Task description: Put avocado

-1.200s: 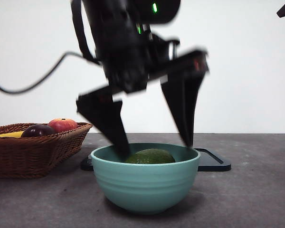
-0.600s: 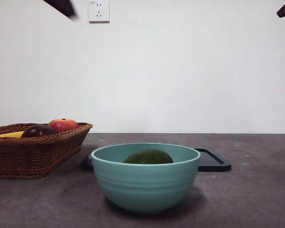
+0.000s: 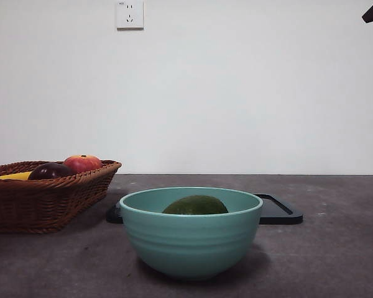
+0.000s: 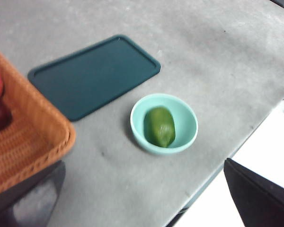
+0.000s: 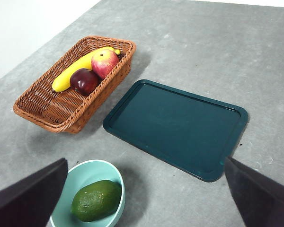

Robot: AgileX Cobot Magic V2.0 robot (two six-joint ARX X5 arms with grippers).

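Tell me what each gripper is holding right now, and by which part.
Nothing is held. Both grippers are open and empty above the table; the avocado lies free in the teal bowl.

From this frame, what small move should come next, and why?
Probably moving the right gripper in toward the bowl for the avocado while the left clears away: the avocado lies in the bowl, and both the left end effector and the right end effector hang open, high above the table.

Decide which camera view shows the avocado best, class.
The left wrist view: the avocado lies whole in the teal bowl, seen from above. The right wrist view shows it at the picture's edge; the front view shows only its top above the rim.
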